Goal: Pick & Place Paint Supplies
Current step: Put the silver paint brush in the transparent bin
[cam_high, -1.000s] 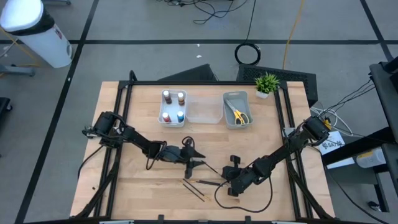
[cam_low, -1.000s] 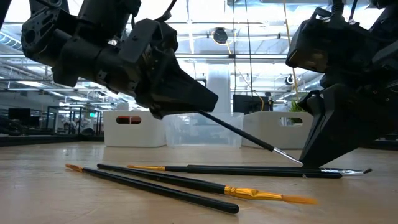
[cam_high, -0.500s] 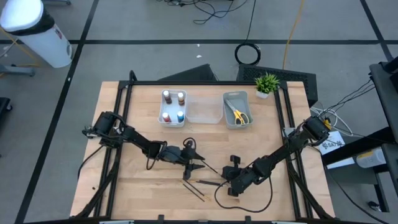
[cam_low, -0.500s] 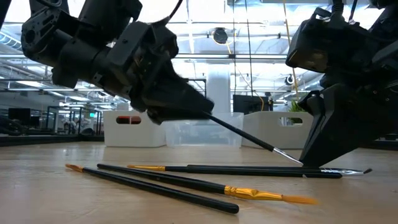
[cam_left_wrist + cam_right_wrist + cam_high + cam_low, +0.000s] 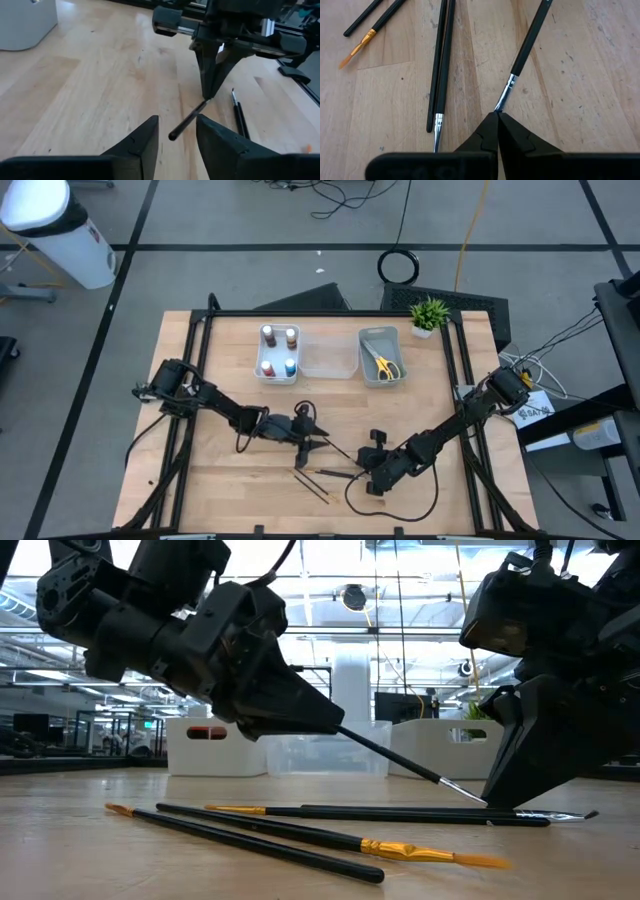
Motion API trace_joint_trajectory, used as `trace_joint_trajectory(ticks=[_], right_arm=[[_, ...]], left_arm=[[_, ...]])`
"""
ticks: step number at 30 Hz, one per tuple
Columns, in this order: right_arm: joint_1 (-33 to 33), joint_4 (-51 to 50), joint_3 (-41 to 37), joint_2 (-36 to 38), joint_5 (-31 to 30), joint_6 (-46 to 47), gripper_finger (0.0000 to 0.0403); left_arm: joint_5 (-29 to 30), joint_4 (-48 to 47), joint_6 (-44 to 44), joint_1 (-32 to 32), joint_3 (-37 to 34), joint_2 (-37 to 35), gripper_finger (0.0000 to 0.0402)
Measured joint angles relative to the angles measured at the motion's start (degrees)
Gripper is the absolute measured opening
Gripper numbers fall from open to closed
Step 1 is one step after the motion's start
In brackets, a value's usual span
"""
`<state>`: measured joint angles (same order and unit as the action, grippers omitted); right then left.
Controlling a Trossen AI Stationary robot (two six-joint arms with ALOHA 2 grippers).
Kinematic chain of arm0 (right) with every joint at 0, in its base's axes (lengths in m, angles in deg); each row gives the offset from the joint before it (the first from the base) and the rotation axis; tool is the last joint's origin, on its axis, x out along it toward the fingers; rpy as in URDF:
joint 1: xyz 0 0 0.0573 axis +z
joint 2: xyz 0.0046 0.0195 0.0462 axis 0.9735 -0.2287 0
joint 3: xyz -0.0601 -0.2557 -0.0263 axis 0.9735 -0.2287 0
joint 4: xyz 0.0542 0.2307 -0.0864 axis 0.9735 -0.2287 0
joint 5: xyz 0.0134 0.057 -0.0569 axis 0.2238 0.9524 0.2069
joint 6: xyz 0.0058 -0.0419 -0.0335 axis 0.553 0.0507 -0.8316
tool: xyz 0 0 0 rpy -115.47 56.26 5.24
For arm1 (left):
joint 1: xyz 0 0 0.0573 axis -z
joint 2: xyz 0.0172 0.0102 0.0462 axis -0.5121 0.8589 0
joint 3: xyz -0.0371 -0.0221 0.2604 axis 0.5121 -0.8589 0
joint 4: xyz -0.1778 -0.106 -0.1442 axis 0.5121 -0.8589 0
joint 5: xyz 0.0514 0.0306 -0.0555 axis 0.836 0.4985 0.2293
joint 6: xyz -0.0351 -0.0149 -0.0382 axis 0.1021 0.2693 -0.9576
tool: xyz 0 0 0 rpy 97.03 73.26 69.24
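Wooden tabletop (image 5: 230,370) carries the whole work area, with three trays along its far edge and the brushes lying near the front centre.

Locate the raised brush (image 5: 395,757) first. You see it slanting across the gap between the two arms: its bristle tip is pinched in the right gripper (image 5: 497,118), whose fingers are shut on it at table level, and its handle rises toward the left gripper (image 5: 176,132). The handle end sits between the left fingers (image 5: 145,137), which stand partly apart on either side of it; you cannot tell from these views whether they press on it.

Note the governing relation: the brush's long axis runs directly from the right fingertips into the left jaws, so the left arm is the one placed to take the handle. Judge the step as a handover, not yet completed.

Three further brushes (image 5: 290,835) lie flat on the wood just beside the right gripper, not all parallel to one another.

Moving outward, the white tray (image 5: 277,355) holds four paint bottles (image 5: 279,351), the clear tray (image 5: 328,358) beside it looks empty, and the grey tray (image 5: 381,356) holds yellow-handled scissors (image 5: 385,365). A potted plant (image 5: 429,314) stands at the far corner.
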<state>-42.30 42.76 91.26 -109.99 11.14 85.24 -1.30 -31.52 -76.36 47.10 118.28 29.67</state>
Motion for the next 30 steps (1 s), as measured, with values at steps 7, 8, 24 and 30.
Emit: trace_joint_trajectory(ticks=[7,8,24,30], right_arm=[[0.0,0.04,0.0,0.0,0.0,0.0,0.0],[0.0,0.04,0.0,0.0,0.0,0.0,0.0],[0.02,2.64,-0.13,0.27,0.03,-2.42,0.0],[-0.02,1.97,-0.26,4.12,1.88,-4.9,0.0]], left_arm=[[-1.6,-0.09,1.39,-0.11,0.0,0.0,0.0071],[-1.78,-0.09,1.44,-0.11,0.0,0.0,0.0062],[-5.96,0.0,3.95,-0.04,0.0,-0.71,0.0015],[-1.22,-2.38,5.72,0.43,-0.04,-6.31,0.0015]])
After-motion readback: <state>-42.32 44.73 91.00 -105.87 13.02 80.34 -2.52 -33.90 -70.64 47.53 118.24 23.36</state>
